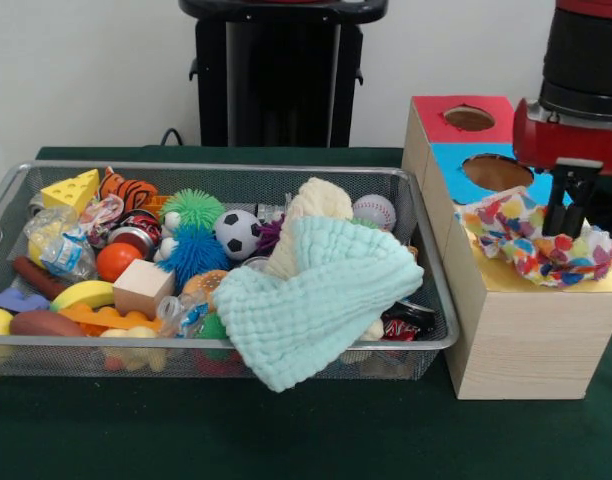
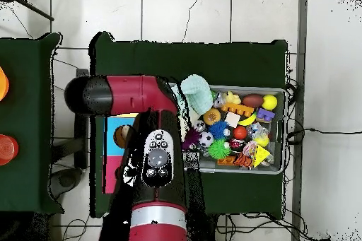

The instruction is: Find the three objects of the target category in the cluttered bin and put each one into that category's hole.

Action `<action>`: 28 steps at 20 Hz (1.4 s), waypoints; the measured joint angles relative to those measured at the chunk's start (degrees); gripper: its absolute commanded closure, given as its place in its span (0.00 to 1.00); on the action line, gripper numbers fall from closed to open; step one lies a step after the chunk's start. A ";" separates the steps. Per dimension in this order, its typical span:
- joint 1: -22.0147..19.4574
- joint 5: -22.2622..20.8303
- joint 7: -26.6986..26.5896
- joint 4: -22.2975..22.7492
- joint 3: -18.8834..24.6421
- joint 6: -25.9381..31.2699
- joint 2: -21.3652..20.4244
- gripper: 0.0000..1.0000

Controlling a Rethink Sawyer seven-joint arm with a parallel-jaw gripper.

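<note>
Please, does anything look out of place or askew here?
Yes. The mint knitted cloth hangs over the basket's front rim, partly outside. A crumpled polka-dot wrapper lies spread on the yellow panel under the gripper, not dropped in.

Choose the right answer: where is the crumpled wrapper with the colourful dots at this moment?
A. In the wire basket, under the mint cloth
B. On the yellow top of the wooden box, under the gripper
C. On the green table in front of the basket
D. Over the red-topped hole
B: in the front view the wrapper lies on the yellow top of the wooden box, with the gripper closed on it.
</note>
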 measured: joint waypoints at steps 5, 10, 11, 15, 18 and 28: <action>-3.76 -0.58 0.00 0.29 2.12 -1.57 -0.15 1.00; -6.31 -2.00 0.00 2.16 3.51 -5.30 -0.84 1.00; -7.18 -2.90 0.00 3.63 4.08 -7.09 -1.28 1.00; -7.45 -4.32 0.00 5.98 4.36 -9.02 -2.00 1.00; -7.00 -4.99 0.00 7.31 4.36 -9.30 -2.30 1.00; -3.63 -5.24 0.00 10.47 4.33 -9.10 -4.24 1.00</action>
